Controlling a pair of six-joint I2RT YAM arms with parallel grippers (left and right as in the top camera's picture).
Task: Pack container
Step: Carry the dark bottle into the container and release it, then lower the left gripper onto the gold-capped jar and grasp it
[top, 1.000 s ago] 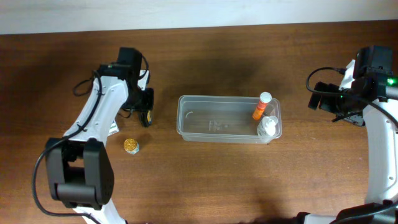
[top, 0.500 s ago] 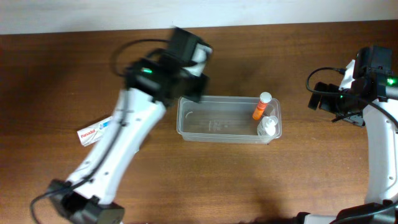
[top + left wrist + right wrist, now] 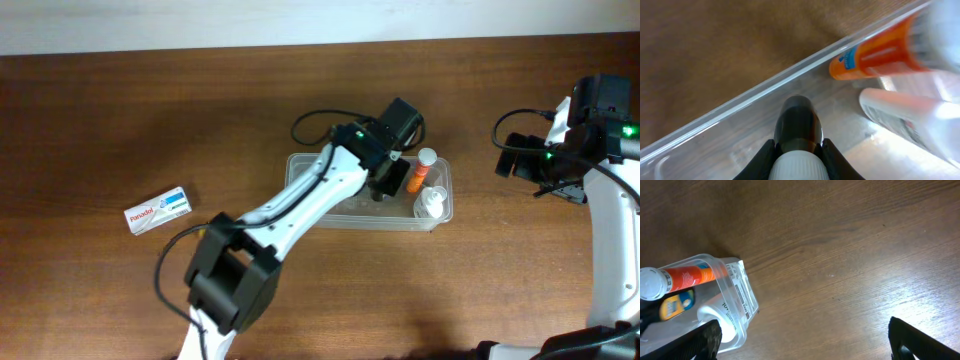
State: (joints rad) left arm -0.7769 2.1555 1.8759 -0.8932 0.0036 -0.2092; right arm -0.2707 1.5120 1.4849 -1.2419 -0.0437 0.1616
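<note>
The clear plastic container [image 3: 300,195] lies at the table's middle. An orange tube [image 3: 419,172] and a white bottle [image 3: 432,205] lie in its right end. My left gripper [image 3: 390,182] is over the container's right half, shut on a small dark bottle [image 3: 799,125] with a white ribbed cap, held just above the container floor beside the far wall [image 3: 740,105]. The orange tube [image 3: 880,52] and white bottle [image 3: 905,120] lie just right of it. My right gripper [image 3: 805,345] is open and empty, right of the container [image 3: 742,287].
A white Panadol box [image 3: 157,210] lies on the wooden table at the left. The right arm [image 3: 585,130] sits near the table's right edge. The table's back edge runs along the top of the overhead view.
My left arm has swung from the table's left side to over the container. The small bottle is gone from the left of the table. The right arm has not moved.
</note>
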